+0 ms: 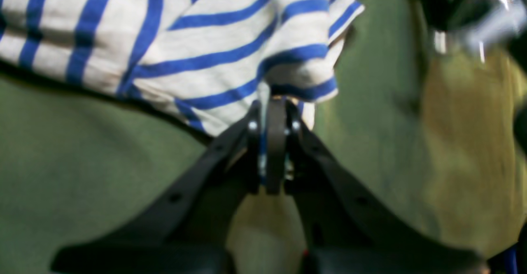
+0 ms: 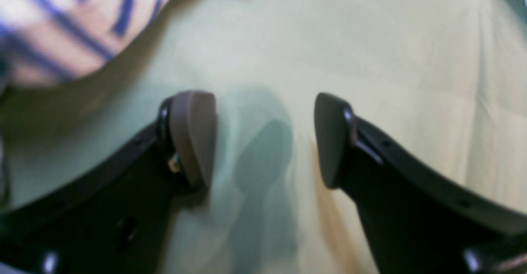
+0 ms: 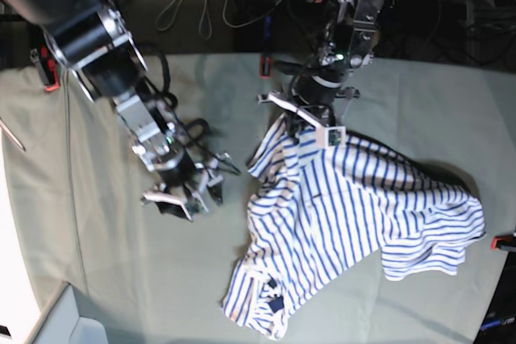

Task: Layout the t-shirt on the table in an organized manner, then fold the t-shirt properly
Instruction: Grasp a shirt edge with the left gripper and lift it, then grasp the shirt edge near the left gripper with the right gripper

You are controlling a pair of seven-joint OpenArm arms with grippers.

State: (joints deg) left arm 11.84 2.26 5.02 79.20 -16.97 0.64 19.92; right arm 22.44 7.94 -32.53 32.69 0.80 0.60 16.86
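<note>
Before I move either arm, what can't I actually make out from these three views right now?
- Which part of the t-shirt the left gripper pinches: the left wrist view is blurred, and in the base view the arm covers the grip.
- Shirt in the right wrist view: cut off by the frame corner, smeared.
- Right gripper: open over bare table; its height above the cloth is unclear.
- Dark patch near the shirt's lower edge: too small to identify.

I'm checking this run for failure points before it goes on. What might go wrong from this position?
The left gripper pinches only a small edge of the t-shirt, so the fabric may slip out. The shirt lies bunched on the table; pulling by one point may twist it further. The right gripper is open and holds nothing.
</note>
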